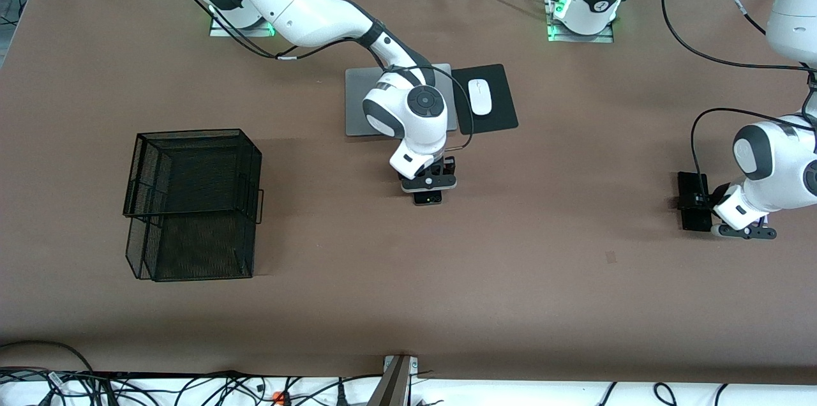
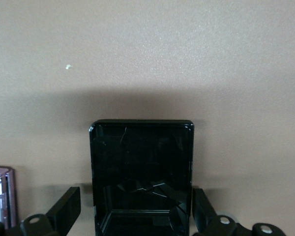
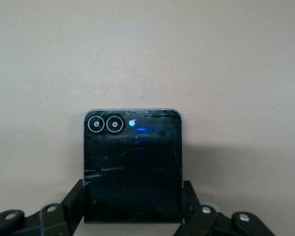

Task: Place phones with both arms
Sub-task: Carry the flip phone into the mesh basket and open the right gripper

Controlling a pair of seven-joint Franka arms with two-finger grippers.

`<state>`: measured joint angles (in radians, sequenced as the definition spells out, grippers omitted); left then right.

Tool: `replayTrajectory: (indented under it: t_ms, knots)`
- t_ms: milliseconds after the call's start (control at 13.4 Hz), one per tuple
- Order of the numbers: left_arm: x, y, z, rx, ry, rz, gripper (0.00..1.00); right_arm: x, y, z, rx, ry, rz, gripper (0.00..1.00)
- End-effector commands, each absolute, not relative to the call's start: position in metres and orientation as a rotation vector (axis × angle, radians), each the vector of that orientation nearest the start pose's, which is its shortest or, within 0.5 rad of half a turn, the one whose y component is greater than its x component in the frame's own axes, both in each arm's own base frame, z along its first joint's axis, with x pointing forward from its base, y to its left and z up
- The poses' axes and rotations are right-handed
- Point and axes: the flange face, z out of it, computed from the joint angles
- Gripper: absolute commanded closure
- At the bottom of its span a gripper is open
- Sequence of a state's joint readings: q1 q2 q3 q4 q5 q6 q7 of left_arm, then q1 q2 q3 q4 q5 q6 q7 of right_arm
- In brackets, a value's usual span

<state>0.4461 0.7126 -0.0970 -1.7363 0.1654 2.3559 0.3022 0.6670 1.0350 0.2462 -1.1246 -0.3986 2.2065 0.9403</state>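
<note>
While my right gripper point(image 1: 429, 192) sits low at the middle of the table point(image 1: 447, 291), its fingers point(image 3: 74, 201) are pressed shut against the two long sides of a squarish black folded phone point(image 3: 133, 164). That phone has a glossy, scratched dark face, a thin pale rim, two ringed round lenses in one corner and a small blue light beside them. It lies nearer the front camera than the grey laptop point(image 1: 357, 99) and the white mouse point(image 1: 480, 96) on its black pad point(image 1: 501, 96). Bare brown table surrounds it, and the black wire basket point(image 1: 191, 202) stands well apart toward the right arm's end.

My left gripper point(image 1: 743, 230) is low near the left arm's end, jaws wide, straddling a second black phone point(image 2: 141, 172) with cracked glass, not gripping it. A lilac phone point(image 2: 1, 196) lies just beside it.
</note>
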Motion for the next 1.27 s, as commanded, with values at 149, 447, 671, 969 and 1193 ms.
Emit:
replayTrajectory:
  t_ms: [149,447,671,969,1193]
  knots:
    - [0.613,0.23,0.164,-3.14,0.09,0.137,0.47,0.55,0.56,0.317,-3.149,-0.014,-0.195,1.0]
    - [0.614,0.227,0.165,-3.142,0.092,0.141,0.66,0.576,0.494,0.42,-3.184,0.031,-0.121,1.0]
    - [0.616,0.226,0.17,-3.14,0.093,0.144,0.66,0.597,0.414,0.448,-3.273,0.009,-0.043,1.0]
    - [0.632,0.208,0.207,-3.157,0.112,0.242,0.66,0.611,0.295,0.468,-3.246,0.082,0.072,1.0]
    - [0.66,0.17,0.255,-3.184,0.179,0.313,0.66,0.604,0.186,0.467,-3.242,-0.02,0.065,1.0]
